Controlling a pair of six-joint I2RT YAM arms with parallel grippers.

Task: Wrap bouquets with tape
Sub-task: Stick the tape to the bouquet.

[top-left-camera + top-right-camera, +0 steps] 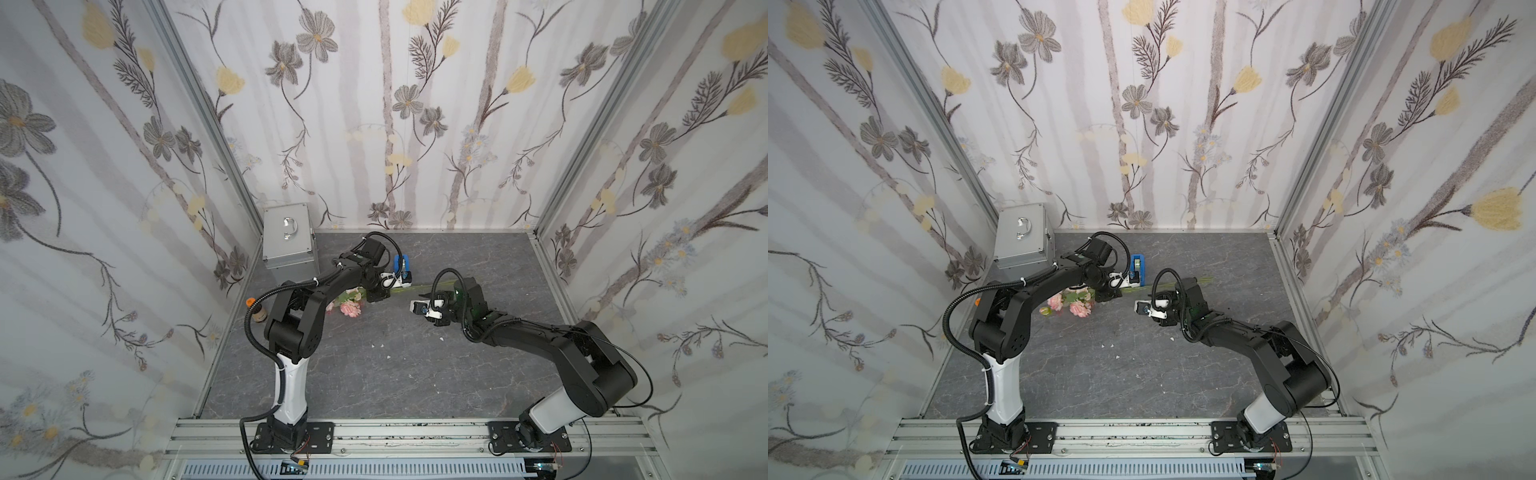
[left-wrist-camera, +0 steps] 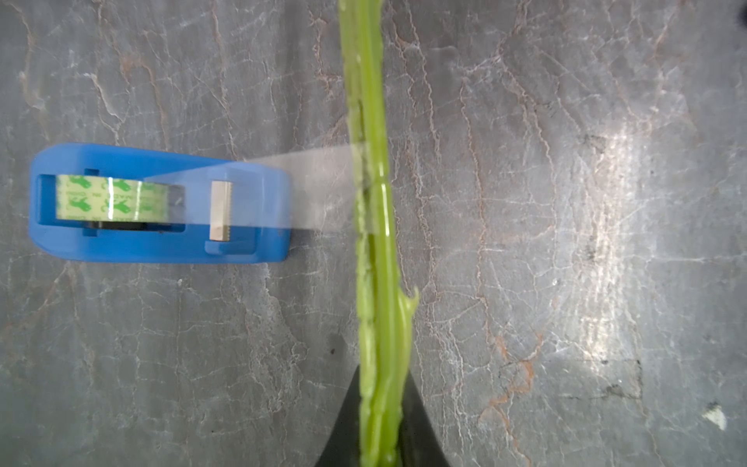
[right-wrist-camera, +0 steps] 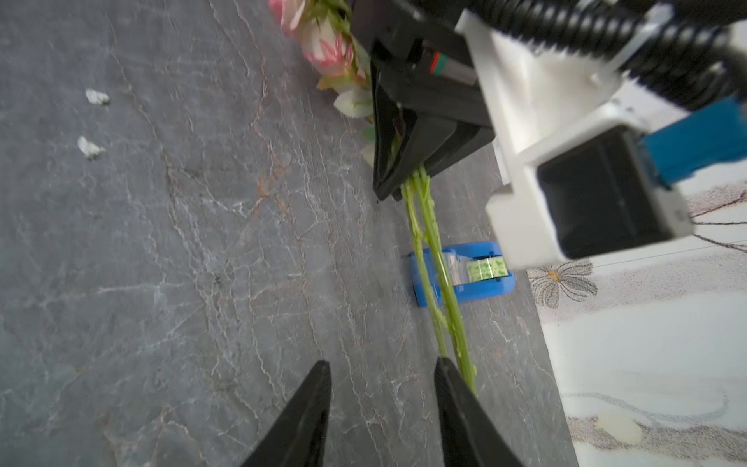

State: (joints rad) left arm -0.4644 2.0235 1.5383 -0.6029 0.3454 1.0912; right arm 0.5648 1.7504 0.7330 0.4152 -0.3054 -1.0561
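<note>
The bouquet [image 1: 351,308] is held a little above the grey table, its pink flowers at the left and its green stems [image 2: 376,242] running right. My left gripper [image 2: 380,388] is shut on the stems close to the flowers, as the right wrist view [image 3: 408,178] also shows. The tape sits in a blue dispenser [image 1: 402,266] just behind the stems. A clear strip of tape [image 2: 319,190] stretches from the dispenser [image 2: 161,202] onto the stems. My right gripper [image 3: 382,362] is open near the free end of the stems. The stems pass outside one finger [image 3: 456,404], and nothing is between the jaws.
A silver case [image 1: 289,241] stands in the back left corner. A brown bottle with an orange cap [image 1: 257,309] is by the left wall. Small white scraps [image 1: 380,345] lie mid-table. Wallpapered walls close in three sides.
</note>
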